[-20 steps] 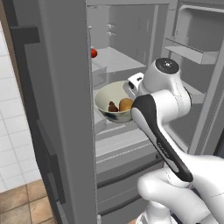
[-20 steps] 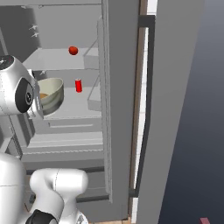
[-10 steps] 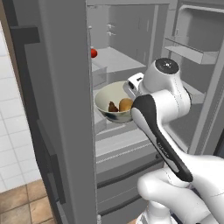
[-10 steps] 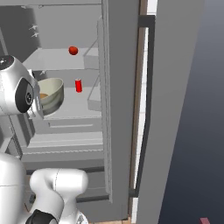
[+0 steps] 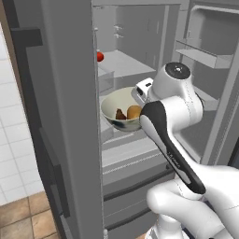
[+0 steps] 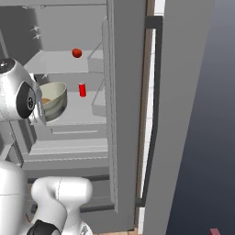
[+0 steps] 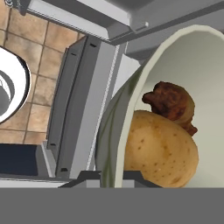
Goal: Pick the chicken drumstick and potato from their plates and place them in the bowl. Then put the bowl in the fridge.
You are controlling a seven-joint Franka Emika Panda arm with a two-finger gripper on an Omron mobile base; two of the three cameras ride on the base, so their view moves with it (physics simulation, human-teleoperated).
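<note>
I see the gripper (image 7: pixel 111 179) pinching the rim of the bowl (image 5: pixel 116 112) inside the open fridge (image 5: pixel 70 116). The potato (image 7: pixel 159 151) and chicken drumstick (image 7: pixel 170 103) lie touching in this bowl.

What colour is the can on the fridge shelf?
Red, clearest in the right base view.

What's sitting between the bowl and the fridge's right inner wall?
In the right base view, a small red can stands on the shelf between the bowl and that wall.
</note>
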